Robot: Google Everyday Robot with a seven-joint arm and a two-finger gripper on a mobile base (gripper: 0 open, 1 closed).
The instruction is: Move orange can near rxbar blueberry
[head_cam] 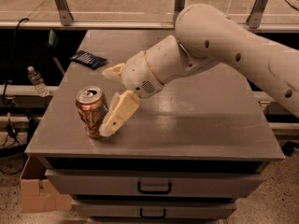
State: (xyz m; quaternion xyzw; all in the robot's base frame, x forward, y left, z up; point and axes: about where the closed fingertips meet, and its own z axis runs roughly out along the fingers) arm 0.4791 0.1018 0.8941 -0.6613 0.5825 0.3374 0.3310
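Observation:
The orange can (pixel 91 110) stands upright near the front left corner of the grey table (pixel 196 120). The rxbar blueberry (pixel 88 59) lies flat at the table's back left edge, well behind the can. My gripper (pixel 105 101) is open, just to the right of the can. Its near cream finger (pixel 119 115) slants down against the can's right side, with its tip at the can's base. Its far finger (pixel 112 72) sticks out behind the can, apart from it. The large white arm reaches in from the right.
The can stands close to the table's left and front edges. Drawers with handles (pixel 154 187) are under the tabletop. A water bottle (pixel 36 80) and a cardboard box (pixel 36 190) sit to the left below. Metal rail posts (pixel 60 3) stand behind.

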